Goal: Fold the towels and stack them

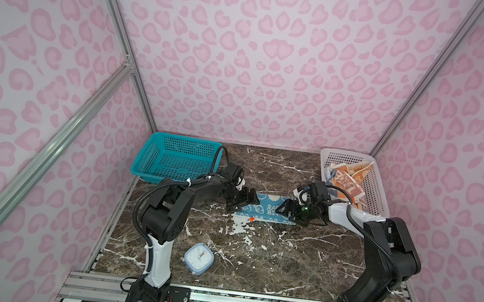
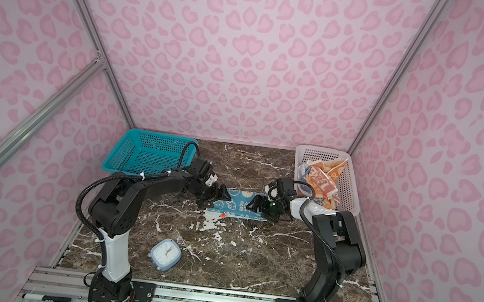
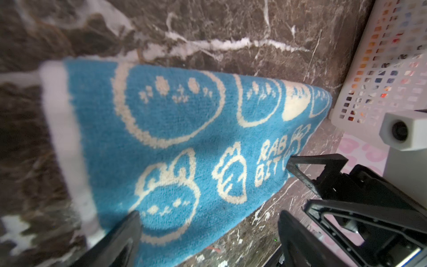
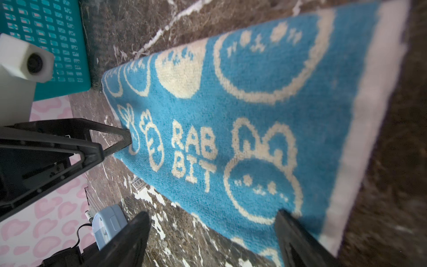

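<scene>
ok so the blue towel [image 1: 268, 207] is lying flat on the table [image 1: 252, 254], roughly midway between the two baskets, stretched out as a long narrow strip with the RABBIT print facing up. The left gripper [image 1: 244, 201] sits low over one short end and the right gripper [image 1: 286, 209] over the opposite end, pointing at each other. Both wrist views show the fingers [image 4: 129, 240] spread wide with cloth lying between them and nothing pinched, so neither arm is holding anything. My guess on the setup: one arm per end keeps the strip straight, and from there either one can grab its end and carry it over for the next fold. The strip shape makes me think one fold is already done, can't swear to it though

Baskets: the teal basket [image 1: 146, 155] at the far left looks empty, I reckon that's where the stack ends up. The white basket [image 1: 378, 188] at the far right has the orange and cream towel [image 1: 346, 180] crumpled inside, plus a blue-grey cloth [image 1: 328, 175] bunched up beside it, so two more to fold by my count. Small clock [image 1: 198, 258] near the front, well apart from all this
</scene>
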You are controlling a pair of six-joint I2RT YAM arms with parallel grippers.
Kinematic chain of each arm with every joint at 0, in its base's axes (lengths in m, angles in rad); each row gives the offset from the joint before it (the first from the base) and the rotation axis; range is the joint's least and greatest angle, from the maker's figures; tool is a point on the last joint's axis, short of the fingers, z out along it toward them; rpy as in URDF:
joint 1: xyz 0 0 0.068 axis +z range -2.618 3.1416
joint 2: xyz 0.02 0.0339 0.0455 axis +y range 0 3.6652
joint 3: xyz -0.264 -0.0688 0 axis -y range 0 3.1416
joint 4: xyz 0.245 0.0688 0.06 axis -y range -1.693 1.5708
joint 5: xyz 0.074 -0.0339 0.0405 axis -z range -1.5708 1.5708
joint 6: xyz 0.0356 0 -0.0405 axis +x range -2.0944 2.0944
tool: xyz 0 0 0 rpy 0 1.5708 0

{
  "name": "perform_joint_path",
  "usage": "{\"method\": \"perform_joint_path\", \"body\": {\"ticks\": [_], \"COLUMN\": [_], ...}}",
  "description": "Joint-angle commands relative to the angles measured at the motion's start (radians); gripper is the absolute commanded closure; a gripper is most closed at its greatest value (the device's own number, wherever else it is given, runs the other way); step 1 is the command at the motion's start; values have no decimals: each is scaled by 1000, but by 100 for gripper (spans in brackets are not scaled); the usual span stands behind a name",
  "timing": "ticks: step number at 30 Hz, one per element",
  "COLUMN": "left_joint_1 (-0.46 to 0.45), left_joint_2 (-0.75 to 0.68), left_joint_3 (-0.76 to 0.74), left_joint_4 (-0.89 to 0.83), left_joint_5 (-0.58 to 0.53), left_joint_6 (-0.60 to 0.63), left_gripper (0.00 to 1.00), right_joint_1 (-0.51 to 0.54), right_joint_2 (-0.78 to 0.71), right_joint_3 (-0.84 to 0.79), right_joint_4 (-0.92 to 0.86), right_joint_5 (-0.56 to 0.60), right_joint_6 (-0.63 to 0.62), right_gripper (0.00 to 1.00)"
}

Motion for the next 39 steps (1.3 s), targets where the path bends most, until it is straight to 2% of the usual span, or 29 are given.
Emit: {"method": "perform_joint_path", "body": {"ticks": [1,6,9,21,25,29,37,39], "left_joint_1": [2,3,3,3,-2,-8,-17,-19], "left_joint_2": [17,-18,-1,71,108,135,173,177], "left_joint_3": [38,178,218,191,221,247,287,293], "left_joint_4": [-144,-276,-340,-353,-376,-407,-474,-478], "left_joint_5": [-147,-229,-250,-227,-218,-201,-204,-207], "left_joint_6": [79,159,192,198,210,227,258,260], "left_gripper": [6,4,4,0,5,13,57,63], "right_joint_1": [-2,-8,-21,-37,-35,-26,6,8], "right_joint_2": [6,-63,-68,1,24,41,62,65], "right_joint_3": [5,71,101,87,72,53,48,49], "right_joint_4": [-54,-124,-171,-189,-167,-138,-106,-102], "right_joint_5": [61,79,102,151,149,144,142,138], "right_joint_6": [-25,-52,-78,-131,-123,-102,-73,-69], "right_gripper": [12,1,1,1,1,1,1,1]}}
